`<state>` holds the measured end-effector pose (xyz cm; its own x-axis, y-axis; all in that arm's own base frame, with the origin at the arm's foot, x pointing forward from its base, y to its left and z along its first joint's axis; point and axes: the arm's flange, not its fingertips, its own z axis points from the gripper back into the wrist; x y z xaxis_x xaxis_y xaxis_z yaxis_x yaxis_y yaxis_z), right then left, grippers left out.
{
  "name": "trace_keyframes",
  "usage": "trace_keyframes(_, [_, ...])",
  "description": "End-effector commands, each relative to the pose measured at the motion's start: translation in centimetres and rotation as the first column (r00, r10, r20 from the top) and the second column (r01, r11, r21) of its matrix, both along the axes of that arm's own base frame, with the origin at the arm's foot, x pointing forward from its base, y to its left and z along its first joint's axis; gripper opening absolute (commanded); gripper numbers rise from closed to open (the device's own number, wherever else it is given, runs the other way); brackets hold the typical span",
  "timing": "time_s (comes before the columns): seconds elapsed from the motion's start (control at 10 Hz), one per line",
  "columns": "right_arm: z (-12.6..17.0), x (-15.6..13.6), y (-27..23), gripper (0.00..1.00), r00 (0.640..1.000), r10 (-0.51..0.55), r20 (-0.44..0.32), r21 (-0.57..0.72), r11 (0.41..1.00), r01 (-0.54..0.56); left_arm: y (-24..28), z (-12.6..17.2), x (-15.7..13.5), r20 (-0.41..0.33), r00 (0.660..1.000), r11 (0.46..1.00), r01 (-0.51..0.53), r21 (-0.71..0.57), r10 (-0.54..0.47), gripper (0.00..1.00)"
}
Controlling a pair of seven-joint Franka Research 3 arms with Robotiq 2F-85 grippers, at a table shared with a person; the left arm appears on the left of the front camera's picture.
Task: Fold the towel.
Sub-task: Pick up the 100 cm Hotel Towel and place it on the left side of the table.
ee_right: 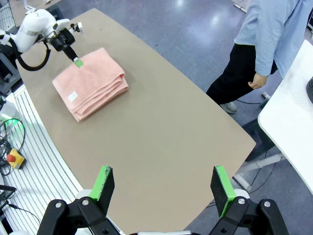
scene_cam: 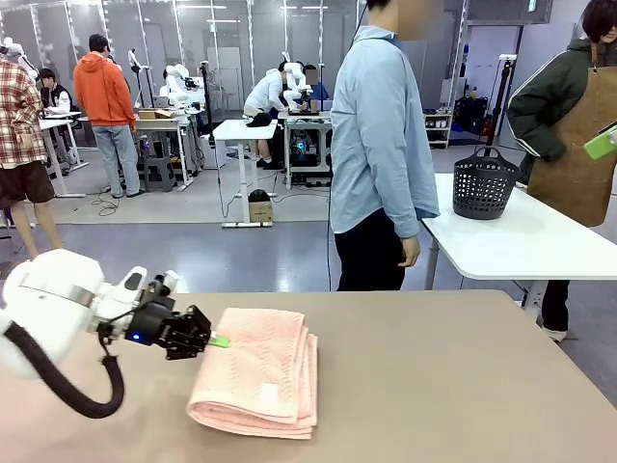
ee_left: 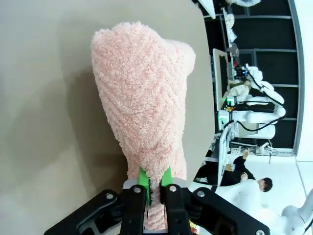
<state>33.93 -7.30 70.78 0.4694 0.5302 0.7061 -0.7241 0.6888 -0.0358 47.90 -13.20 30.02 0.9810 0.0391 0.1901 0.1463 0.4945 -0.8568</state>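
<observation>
Folded towel (scene_cam: 258, 371) edge pinched in left gripper (scene_cam: 220, 340)

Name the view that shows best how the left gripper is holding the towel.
The left wrist view: the left gripper has its green fingers pinched shut on an edge of the towel. The front view shows the contact side-on and small; the right wrist view shows it from far off.

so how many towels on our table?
1. The towel lies folded on the near-left of the table, its left edge pinched in the left tool. None seem hidden.
</observation>
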Motion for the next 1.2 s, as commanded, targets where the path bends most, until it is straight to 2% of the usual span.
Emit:
trace_keyframes(0.0, [0.2, 0.0, 0.1, 1.0, 1.0, -0.018, -0.007, 0.001, 1.0, 0.018, 4.3, 2.3, -1.0, 0.025, 1.0, 1.0, -0.008, 0.027, 0.007, 0.11])
trace_keyframes(0.3, [0.2, 0.0, 0.1, 1.0, 1.0, -0.018, -0.007, 0.001, 1.0, 0.018, 13.2, 4.9, -2.8, 0.077, 0.996, 0.993, -0.053, 0.104, 0.045, 0.11])
trace_keyframes(0.6, [0.2, 0.0, 0.1, 1.0, 1.0, -0.018, -0.007, 0.001, 1.0, 0.018, 21.3, 6.1, -3.1, 0.134, 0.99, 0.985, -0.055, 0.165, 0.033, 0.11])
trace_keyframes(0.7, [0.2, 0.0, 0.1, 1.0, 1.0, -0.018, -0.007, 0.001, 1.0, 0.018, 23.3, 6.1, -3.1, 0.137, 0.99, 0.983, -0.011, 0.186, -0.015, 0.11])
trace_keyframes(0.9, [0.2, 0.0, 0.1, 1.0, 1.0, -0.018, -0.007, 0.001, 1.0, 0.018, 26.8, 6.7, -2.9, 0.155, 0.988, 0.982, -0.038, 0.187, 0.009, 0.11])
trace_keyframes(1.1, [0.2, 0.0, 0.1, 1.0, 1.0, -0.018, -0.007, 0.001, 1.0, 0.018, 28.9, 6.3, -2.5, 0.122, 0.993, 0.98, -0.031, 0.196, 0.007, 0.11])
